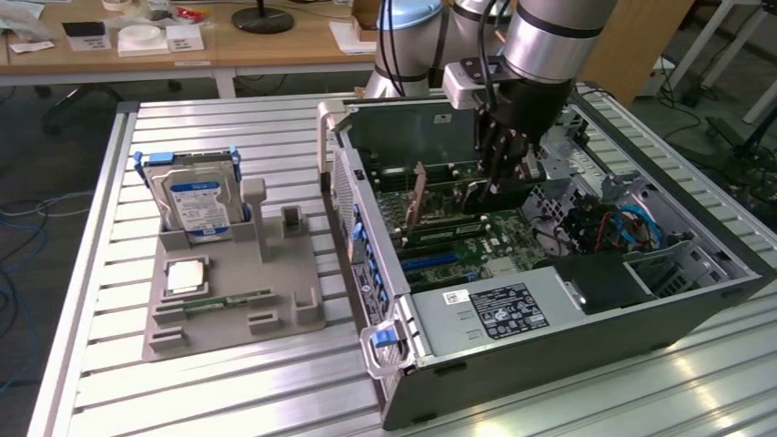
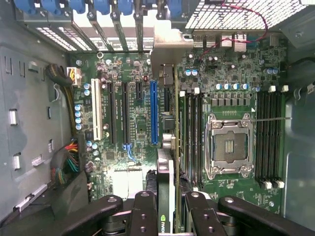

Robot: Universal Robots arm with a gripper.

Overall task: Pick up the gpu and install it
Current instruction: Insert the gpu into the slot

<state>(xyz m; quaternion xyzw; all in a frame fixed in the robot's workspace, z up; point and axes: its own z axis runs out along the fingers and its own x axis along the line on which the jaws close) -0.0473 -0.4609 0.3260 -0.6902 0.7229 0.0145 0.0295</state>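
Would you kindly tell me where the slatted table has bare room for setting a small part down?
Bare slats lie in front of the grey parts holder, and along the table's edge on the exterior view's left. It is crowded inside the open computer case, where the gripper holds the black gpu card.

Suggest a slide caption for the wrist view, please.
Gripper holds the gpu edge-on above the motherboard.

gpu [image 2: 167,196]: thin black card with a silver metal end bracket
pose: upright on its long edge, seen edge-on in the wrist view
place: inside the open computer case, over the motherboard, beside the blue slot
state: clamped between the fingers
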